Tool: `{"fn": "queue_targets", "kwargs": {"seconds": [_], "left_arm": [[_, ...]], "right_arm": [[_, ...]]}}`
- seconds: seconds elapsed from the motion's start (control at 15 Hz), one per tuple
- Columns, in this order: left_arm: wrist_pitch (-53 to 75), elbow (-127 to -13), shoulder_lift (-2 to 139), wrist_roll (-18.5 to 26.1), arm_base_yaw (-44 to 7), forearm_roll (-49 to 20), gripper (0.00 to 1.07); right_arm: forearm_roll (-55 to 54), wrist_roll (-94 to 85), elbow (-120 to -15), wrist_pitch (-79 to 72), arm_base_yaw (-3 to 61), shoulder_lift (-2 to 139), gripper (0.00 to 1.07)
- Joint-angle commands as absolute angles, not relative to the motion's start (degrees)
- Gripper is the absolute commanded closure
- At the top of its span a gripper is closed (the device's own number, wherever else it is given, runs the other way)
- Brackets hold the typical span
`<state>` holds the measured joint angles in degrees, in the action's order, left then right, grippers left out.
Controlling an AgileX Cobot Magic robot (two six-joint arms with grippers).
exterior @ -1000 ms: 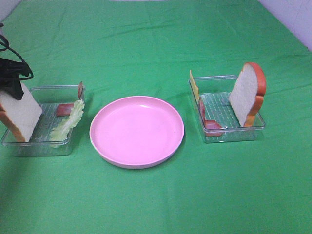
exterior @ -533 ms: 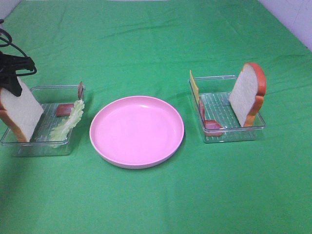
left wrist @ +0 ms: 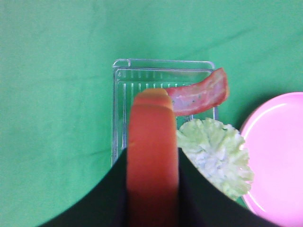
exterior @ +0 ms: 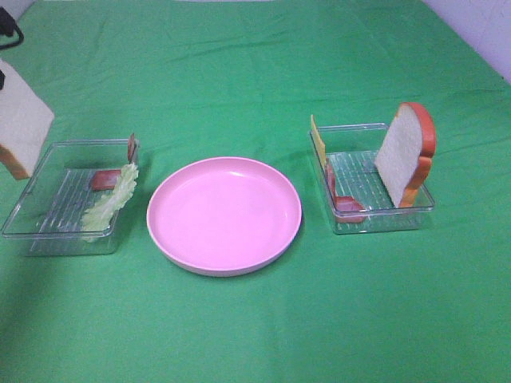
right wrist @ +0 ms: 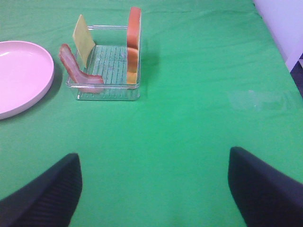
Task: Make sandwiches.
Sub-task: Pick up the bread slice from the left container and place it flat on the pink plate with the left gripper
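While the left gripper [left wrist: 152, 158] clamps a toy bread slice [exterior: 22, 132] by its crust above the left tray [exterior: 40, 235] — seemingly clear of it, at the frame's edge — carry it across and lay it flat, centred on the pink plate [exterior: 223, 215]. The right gripper [right wrist: 152, 153] hangs wide open.

Bright even light; nearby bread slice [left wrist: 151, 161] blurry.

Matt, faintly creased fabric is seen in the green table cloth [exterior: 255, 72]; smooth glossy plastic in the round pink plate [exterior: 223, 214]; ribbed clear plastic in the left rectangular tray [exterior: 48, 242].
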<state>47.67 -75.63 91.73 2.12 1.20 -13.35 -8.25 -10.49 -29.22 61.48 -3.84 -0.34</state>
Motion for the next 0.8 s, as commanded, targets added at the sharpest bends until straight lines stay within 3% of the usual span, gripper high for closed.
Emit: {"fn": "queue_targets", "kwargs": {"seconds": [0.07, 0.2, 0.33, 0.47, 0.8], "left_arm": [[50.6, -75.9, 84.4, 3.0, 0.9, -15.8, 1.07], [51.1, -75.9, 79.6, 3.7, 0.8, -25.2, 1.07], [52.0, -75.9, 79.8, 10.6, -1.3, -31.8, 1.07], [51.7, -75.7, 81.6, 13.3, -4.9, -36.6, 1.07], [48.1, -75.7, 92.0, 13.3, -14.7, -39.5, 1.07]], "right_arm": [[-8.1, -10.8, -29.0, 61.0, -4.2, -1.2, 0.28], [-8.1, -10.8, -29.0, 61.0, -4.2, -1.2, 0.28], [-8.1, -10.8, -29.0, 61.0, -4.2, -1.2, 0.28], [-8.1, -10.8, -29.0, 61.0, -4.2, -1.2, 0.28], [-8.1, -10.8, -29.0, 61.0, -4.2, -1.2, 0.28]]}}
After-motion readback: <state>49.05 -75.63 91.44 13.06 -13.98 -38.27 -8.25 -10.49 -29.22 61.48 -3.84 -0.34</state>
